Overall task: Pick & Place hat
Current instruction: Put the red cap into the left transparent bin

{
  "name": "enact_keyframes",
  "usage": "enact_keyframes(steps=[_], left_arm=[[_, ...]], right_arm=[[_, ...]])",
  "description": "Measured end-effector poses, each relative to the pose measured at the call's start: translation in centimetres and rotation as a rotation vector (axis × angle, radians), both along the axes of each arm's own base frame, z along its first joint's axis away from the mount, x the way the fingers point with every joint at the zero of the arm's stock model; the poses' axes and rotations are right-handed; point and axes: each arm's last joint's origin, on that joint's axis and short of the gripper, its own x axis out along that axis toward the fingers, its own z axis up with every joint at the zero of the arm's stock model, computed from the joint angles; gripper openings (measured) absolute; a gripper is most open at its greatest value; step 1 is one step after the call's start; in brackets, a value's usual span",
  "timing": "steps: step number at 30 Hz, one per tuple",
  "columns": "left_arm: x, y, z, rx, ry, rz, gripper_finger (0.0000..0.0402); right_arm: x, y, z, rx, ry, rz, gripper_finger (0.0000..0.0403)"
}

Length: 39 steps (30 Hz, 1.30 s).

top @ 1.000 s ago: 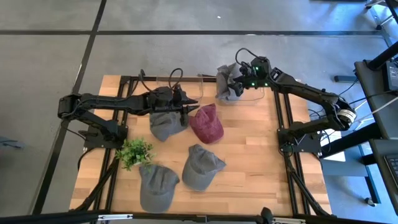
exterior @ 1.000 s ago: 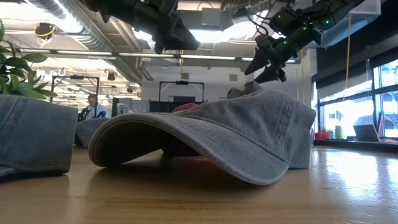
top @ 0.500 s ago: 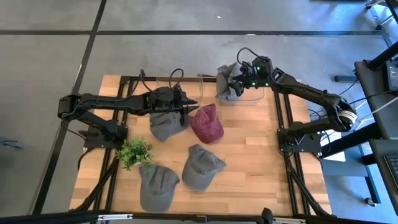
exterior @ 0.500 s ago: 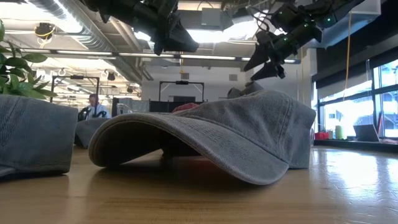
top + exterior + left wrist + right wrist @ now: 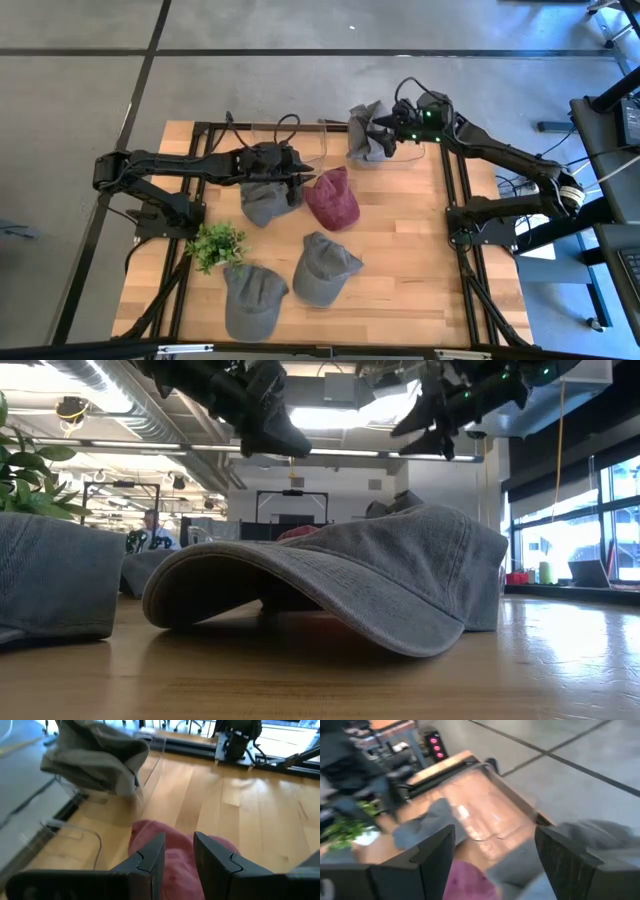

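Note:
Several caps lie on the wooden table: a red one (image 5: 333, 198), a grey one (image 5: 262, 200) beside it, and two more grey ones (image 5: 322, 268) (image 5: 252, 300) nearer the near edge. A further grey cap (image 5: 362, 135) is draped over the clear box (image 5: 405, 158) at the far edge, shown in the left wrist view as cap (image 5: 95, 760). My left gripper (image 5: 303, 180) hovers over the red cap (image 5: 175, 865), fingers a little apart (image 5: 179, 852). My right gripper (image 5: 388, 125) is partly open (image 5: 492, 850) in the air just right of the cap on the box.
A small green plant (image 5: 215, 243) stands near the table's left edge. The black frame rails (image 5: 455, 190) run along the table's sides. Bare wood (image 5: 400, 250) lies right of the caps. In the low view a grey cap (image 5: 380, 570) fills the foreground.
My right gripper has risen and drawn back toward the table's right, away from the grey cap, which stays draped on the clear box. My left gripper has tipped slightly above the red cap. The caps on the table have stayed where they were.

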Motion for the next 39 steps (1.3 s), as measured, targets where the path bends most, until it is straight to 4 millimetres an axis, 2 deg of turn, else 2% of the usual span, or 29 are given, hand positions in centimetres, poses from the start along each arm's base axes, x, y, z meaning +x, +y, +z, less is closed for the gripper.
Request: enact_keyframes(steps=[6,10,15,22,28,34,39], left_arm=[[-1.1,-0.5,0.1,-0.102,0.05,-0.064,0.0098],[-2.0,-0.9,0.6,-0.106,0.076,-0.108,0.0097],[-1.7,-1.6,0.4,-0.096,0.087,-0.134,0.0097],[0.1,-1.9,-2.0,-0.071,0.165,-0.146,0.0114],[2.6,-1.6,-4.6,-0.084,0.157,-0.162,0.0177],[3.9,-0.8,-7.4,-0.078,0.205,-0.097,0.0225],[4.1,-0.8,-7.8,-0.108,0.208,-0.067,0.023]], right_arm=[[0.7,2.6,0.3,0.007,0.006,0.099,0.0273],[1.3,3.9,0.1,0.043,0.024,0.142,0.0273],[2.0,5.3,0.0,0.026,0.046,0.139,0.0273],[2.7,7.1,0.0,-0.043,0.08,0.06,0.0273],[2.9,8.1,-0.1,-0.058,0.093,0.067,0.0273],[3.0,8.6,-0.3,-0.04,0.103,0.065,0.0273],[3.0,8.7,-0.4,-0.037,0.116,0.068,0.0273]])
